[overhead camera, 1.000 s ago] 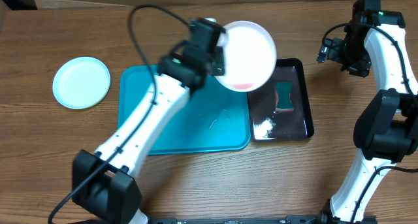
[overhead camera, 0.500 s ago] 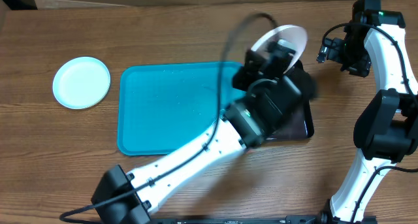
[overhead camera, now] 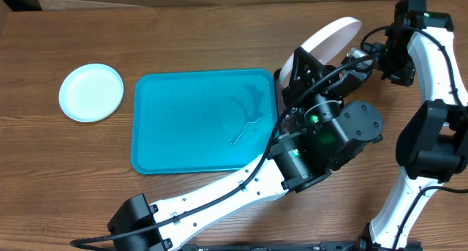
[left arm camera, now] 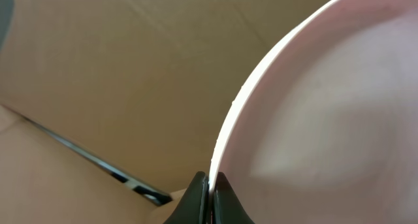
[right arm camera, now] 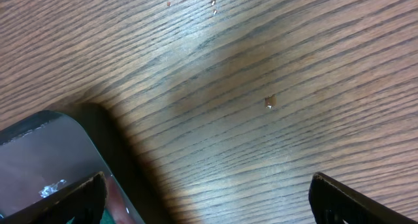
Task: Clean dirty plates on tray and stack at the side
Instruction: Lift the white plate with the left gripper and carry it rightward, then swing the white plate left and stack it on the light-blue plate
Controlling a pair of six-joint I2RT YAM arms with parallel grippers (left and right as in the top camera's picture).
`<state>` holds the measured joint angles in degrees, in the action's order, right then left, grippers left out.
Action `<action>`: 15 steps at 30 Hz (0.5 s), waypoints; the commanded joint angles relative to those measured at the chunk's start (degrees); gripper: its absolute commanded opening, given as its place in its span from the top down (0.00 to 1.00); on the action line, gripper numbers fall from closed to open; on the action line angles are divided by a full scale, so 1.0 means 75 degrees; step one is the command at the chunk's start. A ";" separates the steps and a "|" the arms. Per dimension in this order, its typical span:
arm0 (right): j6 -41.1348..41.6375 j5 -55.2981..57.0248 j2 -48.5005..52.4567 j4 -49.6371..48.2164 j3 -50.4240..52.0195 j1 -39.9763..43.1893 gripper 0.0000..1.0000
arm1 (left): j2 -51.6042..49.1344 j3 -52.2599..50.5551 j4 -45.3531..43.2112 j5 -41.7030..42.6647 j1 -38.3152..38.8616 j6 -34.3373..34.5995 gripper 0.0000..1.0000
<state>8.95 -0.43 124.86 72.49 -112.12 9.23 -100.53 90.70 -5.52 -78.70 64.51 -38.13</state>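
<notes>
one white round plastic plate (overhead camera: 335, 33) hangs tilted on edge above the far right part of the wooden table (overhead camera: 219, 31), its rim pinched tight in the clenched left gripper (left arm camera: 209, 192). one light-blue-rimmed round plate (overhead camera: 91, 92) lies flat near the table's left edge, beside the large turquoise rectangular plastic tray (overhead camera: 168, 112), which shows wet streaks. the right gripper (right arm camera: 208, 185) hovers spread wide, grasping nothing, by the corner of a glossy black tray (right arm camera: 39, 149).

1. Tray (overhead camera: 183, 119): turquoise, rectangular, flat on the table (overhead camera: 219, 39), with wet streaks on its floor.
2. Blue-rimmed plate (overhead camera: 91, 92): flat on the table, left of the tray and apart from it.
3. White plate (overhead camera: 333, 35): airborne and steeply tilted, beyond the tray's far right corner.
</notes>
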 commanded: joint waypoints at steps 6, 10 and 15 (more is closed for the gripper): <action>0.0032 0.0050 -0.0201 -0.0032 -0.0052 -0.0009 0.00 | 0.0017 0.0143 -0.0076 -0.0303 -0.0006 -0.0898 0.96; 0.0032 0.0050 -0.0201 -0.0032 -0.0052 -0.0009 0.00 | 0.0017 0.0143 -0.0073 -0.0274 -0.0047 -0.0522 0.96; 0.0032 0.0050 -0.0201 -0.0032 -0.0052 -0.0009 0.00 | 0.0017 0.0111 -0.0032 -0.0277 -0.0114 0.0073 0.96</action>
<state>8.99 -0.43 124.86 72.49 -112.12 9.23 -100.53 90.70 -5.58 -79.79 64.40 -42.06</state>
